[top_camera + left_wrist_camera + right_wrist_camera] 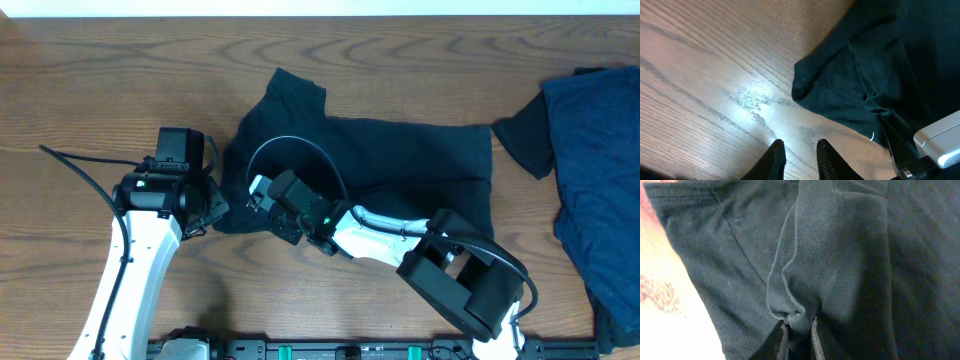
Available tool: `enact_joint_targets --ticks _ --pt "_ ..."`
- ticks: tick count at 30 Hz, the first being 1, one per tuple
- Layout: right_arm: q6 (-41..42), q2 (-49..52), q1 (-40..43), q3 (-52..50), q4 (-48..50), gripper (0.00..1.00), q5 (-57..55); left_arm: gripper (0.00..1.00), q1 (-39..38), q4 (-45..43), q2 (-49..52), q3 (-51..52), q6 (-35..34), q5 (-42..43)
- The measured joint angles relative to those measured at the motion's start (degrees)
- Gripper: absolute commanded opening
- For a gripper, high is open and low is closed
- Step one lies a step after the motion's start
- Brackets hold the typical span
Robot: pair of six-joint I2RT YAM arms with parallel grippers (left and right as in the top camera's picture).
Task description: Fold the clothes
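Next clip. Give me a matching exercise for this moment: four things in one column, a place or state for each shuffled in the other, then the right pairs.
Things
1. left claw
2. right claw
3. black T-shirt
4. navy garment

Places or states
A. lying at the right edge of the table
B. shut on a pinched ridge of fabric
C. open and empty above bare wood
D. spread across the middle of the table

Pairs: 1-C, 2-B, 3-D, 4-A
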State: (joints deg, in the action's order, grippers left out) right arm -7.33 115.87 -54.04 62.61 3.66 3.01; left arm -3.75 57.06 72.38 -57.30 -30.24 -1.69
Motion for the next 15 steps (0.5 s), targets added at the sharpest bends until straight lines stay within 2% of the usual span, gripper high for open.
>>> enact_joint_targets --ticks 15 --pt "-0.04 -0.02 0.50 0.00 2.45 0.07 0.00 0.25 0.00 0.00 0.00 0.00 0.00 0.00"
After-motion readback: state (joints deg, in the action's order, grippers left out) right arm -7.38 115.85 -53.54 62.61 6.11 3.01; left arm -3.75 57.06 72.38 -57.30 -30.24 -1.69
